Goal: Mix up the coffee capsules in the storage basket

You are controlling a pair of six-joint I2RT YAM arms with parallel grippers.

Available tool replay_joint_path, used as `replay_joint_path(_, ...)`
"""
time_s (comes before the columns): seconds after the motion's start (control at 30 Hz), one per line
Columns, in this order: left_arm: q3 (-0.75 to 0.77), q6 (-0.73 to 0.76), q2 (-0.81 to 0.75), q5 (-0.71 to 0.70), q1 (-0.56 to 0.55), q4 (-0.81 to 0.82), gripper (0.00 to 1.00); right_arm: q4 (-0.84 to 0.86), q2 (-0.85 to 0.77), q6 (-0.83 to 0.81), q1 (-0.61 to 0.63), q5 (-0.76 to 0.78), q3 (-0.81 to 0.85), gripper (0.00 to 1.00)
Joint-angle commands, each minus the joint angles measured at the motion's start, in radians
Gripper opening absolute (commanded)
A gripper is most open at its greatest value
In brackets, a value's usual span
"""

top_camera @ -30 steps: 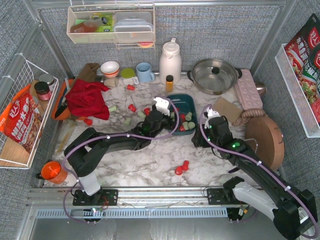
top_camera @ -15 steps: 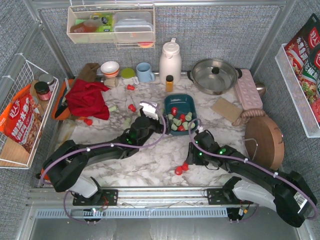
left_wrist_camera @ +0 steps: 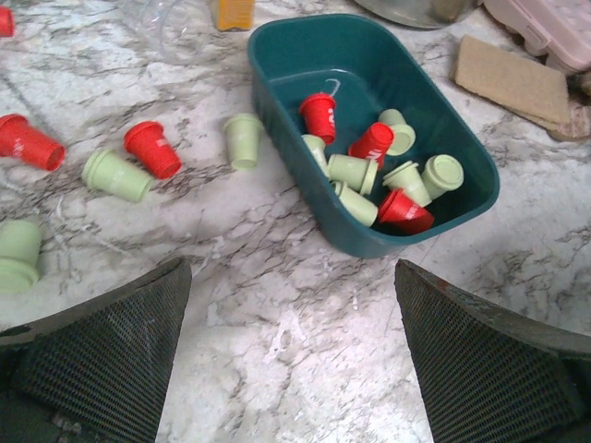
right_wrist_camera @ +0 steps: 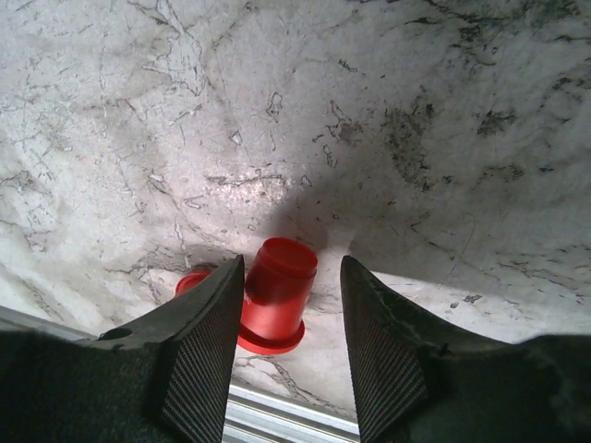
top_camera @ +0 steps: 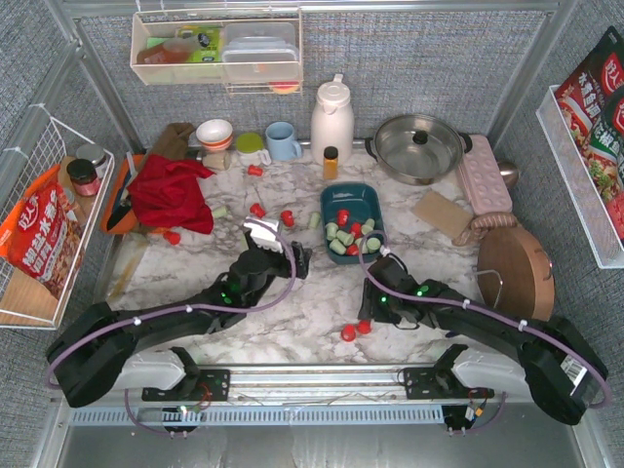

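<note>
You are looking at a glossy, marble-veined tabletop (left_wrist_camera: 277, 351), a storage basket (left_wrist_camera: 369, 65) of smooth plastic with a faint sheen, and coffee capsules (left_wrist_camera: 319, 117) of matt plastic. The fingers (right_wrist_camera: 388, 341) carry black pads with a fine, rough weave. At the back, the pot (top_camera: 419, 146) is polished metal and the red cloth (top_camera: 174, 193) is soft, crumpled fabric.

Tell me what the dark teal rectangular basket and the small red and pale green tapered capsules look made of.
Dark teal rectangular basket: likely moulded plastic, smooth semi-gloss, soft highlights on its rounded rim. Small red and pale green tapered capsules: probably plastic too, opaque, faintly shiny.
</note>
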Motion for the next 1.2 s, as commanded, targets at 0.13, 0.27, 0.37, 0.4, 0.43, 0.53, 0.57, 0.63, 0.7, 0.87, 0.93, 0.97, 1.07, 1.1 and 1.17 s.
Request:
replay_joint_path(0.13, -0.062, -0.009, -0.071, -0.057, -0.001, 0.003, 0.99, -0.094, 0.056, 0.006, 0.028, 0.101, 0.064, 0.46)
replay_joint_path(0.27, -0.078, -0.008, -0.089, -0.064, -0.001, 0.003, 0.99, -0.151, 0.122, 0.007, 0.053, 0.124, 0.116, 0.46)
replay_joint_path(0.37, -0.089, -0.011, -0.099, -0.073, -0.001, 0.004, 0.99, -0.161, 0.149, 0.004, 0.073, 0.136, 0.129, 0.46)
replay_joint_path(0.4, -0.093, -0.012, -0.103, -0.075, 0.000, 0.002, 0.99, -0.163, 0.149, 0.007, 0.078, 0.141, 0.127, 0.46)
replay_joint_path(0.43, -0.098, -0.014, -0.109, -0.076, -0.001, 0.001, 0.99, -0.164, 0.147, 0.008, 0.083, 0.147, 0.125, 0.46)
replay_joint_path(0.53, -0.111, -0.017, -0.125, -0.083, 0.000, 0.001, 0.99, -0.173, 0.140, 0.002, 0.089, 0.166, 0.122, 0.43)
replay_joint_path(0.57, -0.115, -0.017, -0.130, -0.087, 0.000, 0.000, 0.99, -0.179, 0.137, 0.001, 0.089, 0.173, 0.121, 0.42)
replay_joint_path(0.63, -0.120, -0.018, -0.140, -0.092, 0.000, -0.001, 0.99, -0.185, 0.130, -0.002, 0.091, 0.186, 0.121, 0.39)
replay_joint_path(0.7, -0.124, -0.019, -0.146, -0.096, -0.001, -0.002, 0.99, -0.188, 0.122, -0.003, 0.091, 0.196, 0.120, 0.36)
replay_joint_path(0.87, -0.123, -0.020, -0.150, -0.099, 0.000, -0.003, 0.99, -0.183, 0.103, -0.025, 0.089, 0.221, 0.130, 0.26)
replay_joint_path(0.93, -0.123, -0.021, -0.148, -0.096, 0.000, -0.006, 0.99, -0.187, 0.099, -0.056, 0.086, 0.233, 0.155, 0.23)
replay_joint_path(0.97, -0.123, -0.021, -0.148, -0.096, -0.001, -0.009, 0.99, -0.192, 0.098, -0.074, 0.083, 0.241, 0.171, 0.22)
replay_joint_path(1.07, -0.121, -0.022, -0.149, -0.094, -0.001, -0.014, 0.99, -0.211, 0.088, -0.149, 0.068, 0.280, 0.236, 0.20)
replay_joint_path(1.1, -0.122, -0.021, -0.149, -0.093, -0.001, -0.017, 0.99, -0.216, 0.084, -0.179, 0.058, 0.301, 0.261, 0.19)
replay_joint_path(1.17, -0.125, -0.018, -0.148, -0.098, 0.000, -0.017, 0.99, -0.218, 0.074, -0.246, 0.037, 0.345, 0.316, 0.19)
